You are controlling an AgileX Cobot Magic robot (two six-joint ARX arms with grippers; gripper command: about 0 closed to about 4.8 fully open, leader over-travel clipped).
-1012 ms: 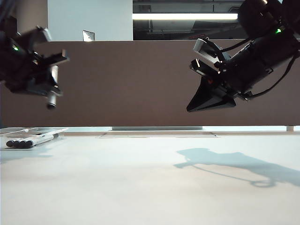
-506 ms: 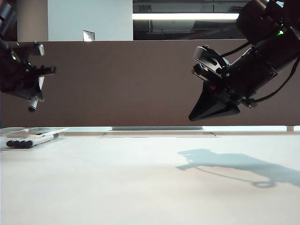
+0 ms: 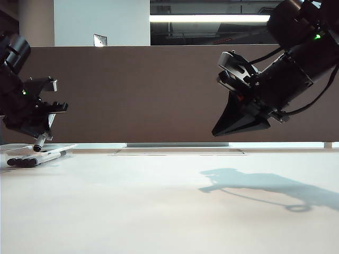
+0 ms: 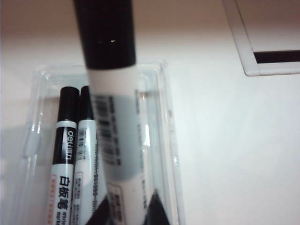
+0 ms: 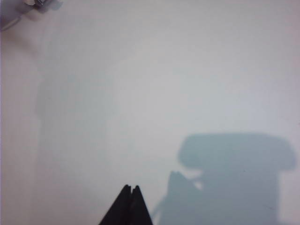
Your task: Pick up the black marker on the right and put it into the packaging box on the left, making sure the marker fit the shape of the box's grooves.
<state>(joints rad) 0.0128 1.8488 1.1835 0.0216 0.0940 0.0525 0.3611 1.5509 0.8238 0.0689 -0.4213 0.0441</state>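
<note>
Standing before the table [image 3: 169,211], I see the left hand [image 3: 39,143] low over the packaging box [image 3: 32,151], clamped on the black marker [image 3: 41,143], whose tip hangs just above the box's markers [image 3: 32,160]. Well to the right of the box, the right hand [image 3: 217,129] hangs high, its fingers pressed together on nothing.

From the left wrist, the black marker [image 4: 110,93] hovers over the packaging box [image 4: 164,108], beside two markers [image 4: 65,150] lying in it.

From the right wrist, the right hand [image 5: 131,187] shows its tips touching above bare table [image 5: 164,70].
</note>
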